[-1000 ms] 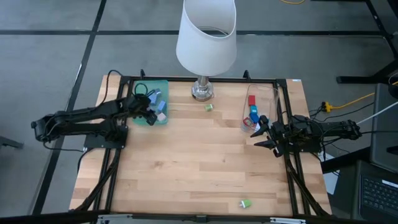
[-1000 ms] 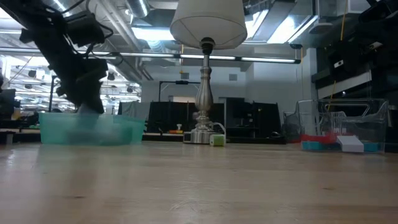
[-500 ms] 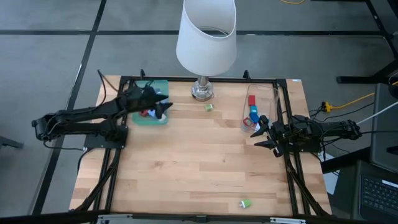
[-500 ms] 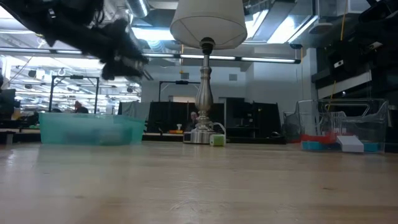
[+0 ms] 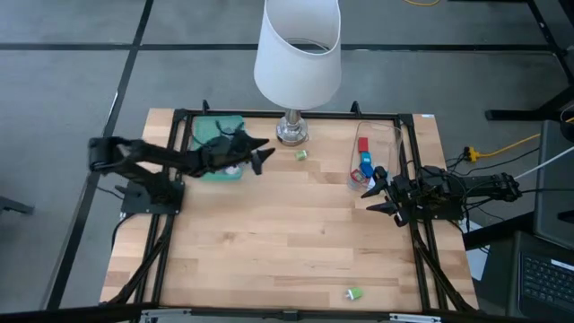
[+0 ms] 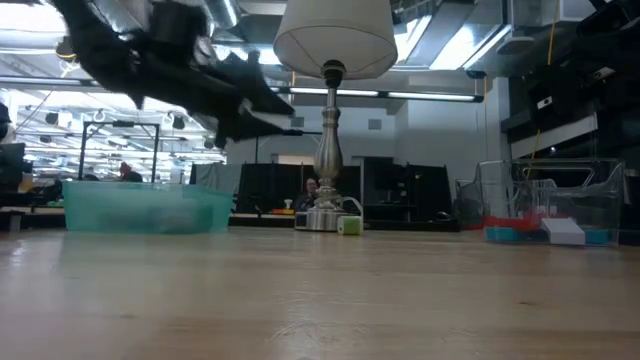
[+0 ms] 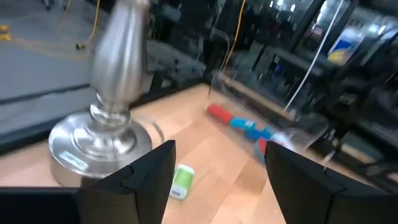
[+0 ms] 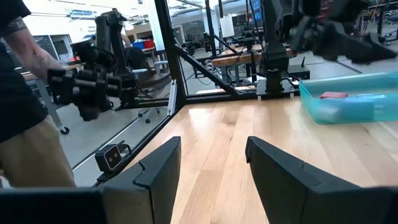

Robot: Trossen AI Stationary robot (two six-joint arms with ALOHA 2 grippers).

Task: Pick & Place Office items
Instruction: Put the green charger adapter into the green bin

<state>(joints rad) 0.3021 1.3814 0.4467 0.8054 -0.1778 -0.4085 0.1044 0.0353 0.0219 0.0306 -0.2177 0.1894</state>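
Tray (image 5: 208, 133) contents behind left arm (image 5: 170, 157)

a wooden table (image 5: 287, 242) with a black frame along its edges carries a lamp (image 5: 292, 128) at the far middle, its white shade (image 5: 298, 49) over a silvery base (image 7: 93, 146). a flat green tray (image 6: 145, 208) sits at the far left, a clear plastic bin (image 5: 381, 144) at the far right. beyond the table, a person (image 8: 22, 112) in a dark top and what look like tan trousers stands by the frame. grey floor surrounds the table.
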